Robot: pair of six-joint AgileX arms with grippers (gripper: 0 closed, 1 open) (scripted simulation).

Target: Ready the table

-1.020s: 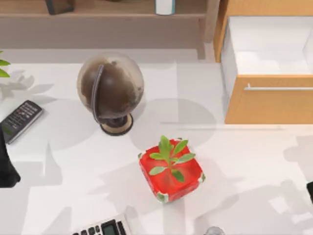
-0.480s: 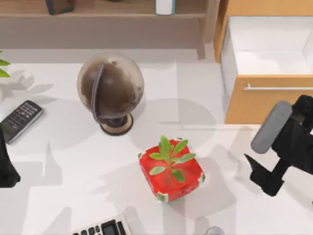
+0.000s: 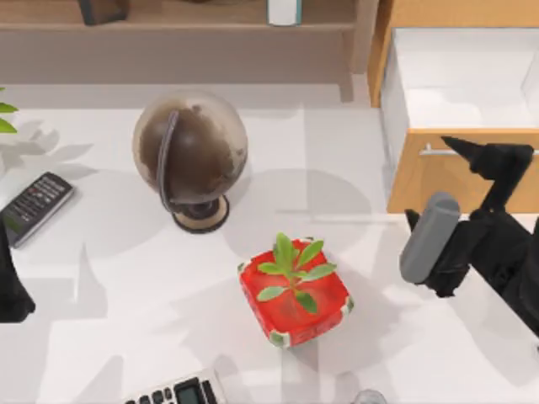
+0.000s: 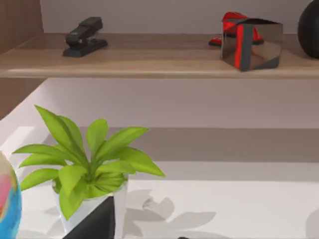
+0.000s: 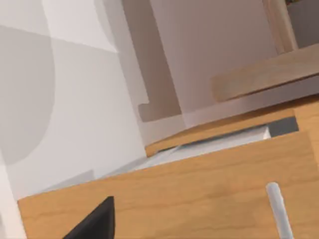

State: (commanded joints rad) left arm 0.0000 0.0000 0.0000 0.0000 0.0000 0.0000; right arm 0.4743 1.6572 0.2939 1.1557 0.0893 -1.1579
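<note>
Table [image 3: 126,328]: rigid, fixed, not for gripping.
Drawer handle [image 3: 434,152]: stiff, slim bar at right edge.
Right gripper [image 3: 472,160]: jaw state cannot be told.

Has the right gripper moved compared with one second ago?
Yes. The right gripper has come into the top view from the right edge and risen toward the drawer's silver handle, nearer to the red plant pot.

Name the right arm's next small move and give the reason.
Probably ease the right end effector onto the silver bar handle of the orange-tan wooden drawer: it hovers just at the open drawer's front, and a push would close it.
</note>
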